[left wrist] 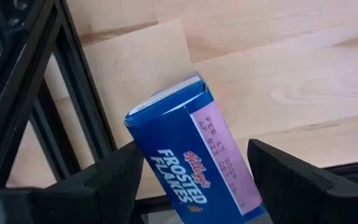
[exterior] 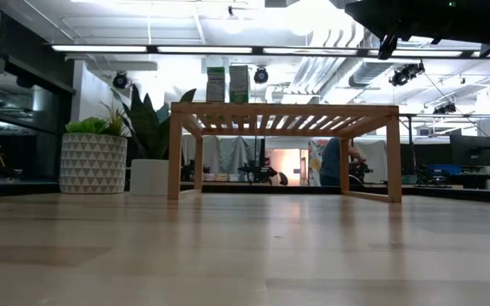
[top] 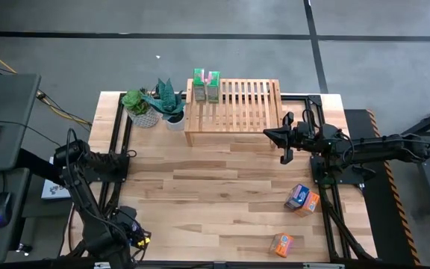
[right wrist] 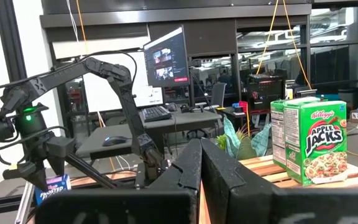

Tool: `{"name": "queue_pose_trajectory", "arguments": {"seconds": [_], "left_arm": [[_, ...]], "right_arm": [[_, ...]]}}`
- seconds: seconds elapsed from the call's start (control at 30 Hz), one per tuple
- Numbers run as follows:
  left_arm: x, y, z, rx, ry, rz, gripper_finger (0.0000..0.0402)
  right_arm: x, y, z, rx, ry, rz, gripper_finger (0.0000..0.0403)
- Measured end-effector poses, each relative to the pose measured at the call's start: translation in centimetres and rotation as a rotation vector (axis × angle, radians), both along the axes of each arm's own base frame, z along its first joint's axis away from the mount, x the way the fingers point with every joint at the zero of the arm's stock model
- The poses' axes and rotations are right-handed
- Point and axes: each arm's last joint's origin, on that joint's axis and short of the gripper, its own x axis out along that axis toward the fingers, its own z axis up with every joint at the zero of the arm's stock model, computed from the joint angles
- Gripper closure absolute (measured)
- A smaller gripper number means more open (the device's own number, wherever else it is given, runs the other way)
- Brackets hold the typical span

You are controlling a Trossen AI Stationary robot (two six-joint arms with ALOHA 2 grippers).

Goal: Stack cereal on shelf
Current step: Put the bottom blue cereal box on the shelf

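Two green boxes (top: 206,85) upright on the shelf (top: 234,112), at its back left corner beside the plants (top: 154,104). Blue and orange boxes (top: 302,197) lying touching near the tabletop's (top: 215,187) right edge; another orange box (top: 281,243) near the front right corner.

Left gripper (left wrist: 194,180) low at the front left corner, jaws spread wide at a blue box (left wrist: 194,155). Contact with the pads not clear, so possibly not clamped. Right gripper (top: 284,143) hovering off the shelf's front right corner, jaws pressed together, empty.

Probably light, hollow cardboard: stiff along the edges, soft across the broad faces, easily dented by a hard squeeze. Printed surface likely slick, so apt to slip or swing if caught near a corner. Best taken across the narrow sides near mid-height, with gentle closing. Top flap looks slightly lifted, so worth avoiding that end. Tall and narrow, hence tippy when set upright on the slats.
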Motion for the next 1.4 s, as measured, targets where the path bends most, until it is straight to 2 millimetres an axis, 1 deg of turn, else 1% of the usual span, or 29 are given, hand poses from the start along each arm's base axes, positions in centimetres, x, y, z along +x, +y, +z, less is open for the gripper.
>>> {"name": "queue_pose_trajectory", "arguments": {"seconds": [0.23,0.4,0.67,0.77,0.97,1.1,1.2,1.3,1.4], "left_arm": [[0.5,-0.5,-1.5,0.043,0.025,-0.007,0.0124],[0.7,-0.7,-2.2,0.06,0.037,-0.018,0.0124],[0.7,-0.7,-2.3,0.063,0.041,-0.034,0.0126],[0.7,-0.7,-2.3,0.063,0.041,-0.034,0.0139],[0.7,-0.7,-2.2,0.061,0.04,-0.034,0.0194],[0.8,-0.3,-1.5,0.058,0.01,-0.039,0.0224],[1.2,0.5,-0.4,0.056,-0.053,-0.064,0.0236],[2.0,1.9,1.1,0.073,-0.159,-0.103,0.0239],[3.1,3.9,3.2,0.118,-0.292,-0.169,0.0239]], "right_arm": [[0.0,0.0,0.0,0.0,0.001,0.0,0.0402],[0.0,0.0,0.0,0.0,0.001,0.0,0.0402],[0.0,0.0,0.0,0.0,0.003,0.0,0.0402],[0.0,0.0,0.0,0.0,0.003,0.0,0.0402],[0.0,0.0,0.0,0.0,0.003,0.0,0.0402],[0.0,0.0,0.0,0.0,0.003,0.0,0.0402],[0.0,0.0,0.0,0.0,0.003,0.0,0.0402],[0.0,0.0,0.0,0.0,0.003,0.0,0.0402],[0.0,0.0,0.0,0.0,0.003,0.0,0.0402]]}}
